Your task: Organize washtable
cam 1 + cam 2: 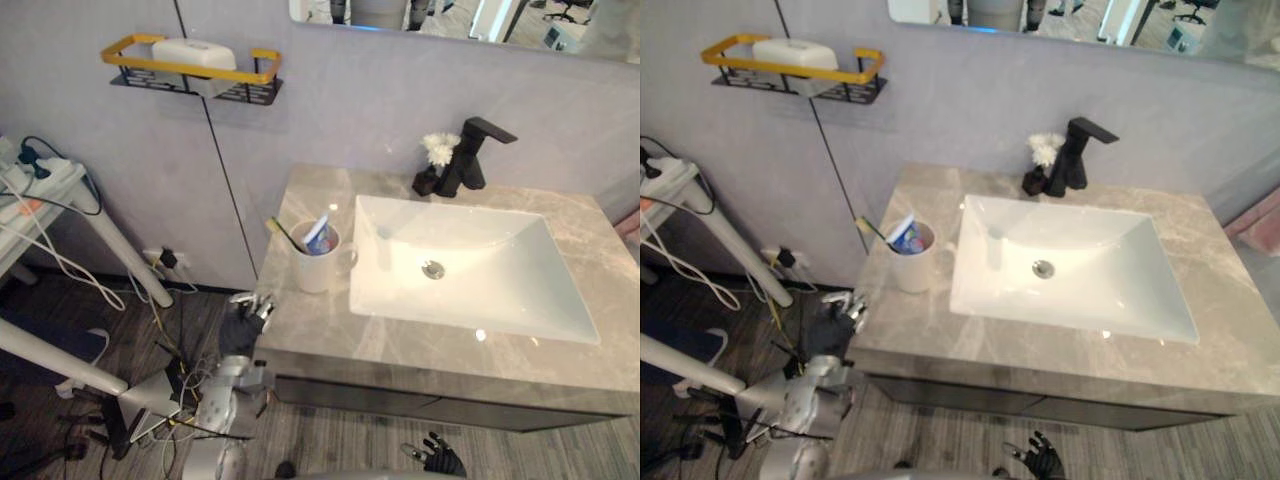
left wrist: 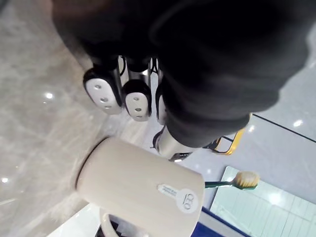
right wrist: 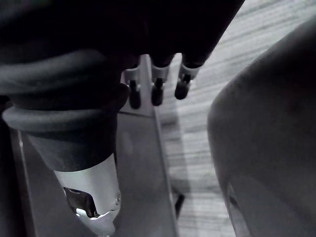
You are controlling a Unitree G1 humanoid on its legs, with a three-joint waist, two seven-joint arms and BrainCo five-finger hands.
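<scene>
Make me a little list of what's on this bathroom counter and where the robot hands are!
Cup: white, on counter left of sink, holding toothbrush and blue tube
Faucet: black, behind sink
Flower: white, beside faucet
Shelf: on wall, yellow rim, white box on it
Left robot hand: closed, at counter's front-left edge, near cup
Right robot hand: open, low before counter's front
</scene>
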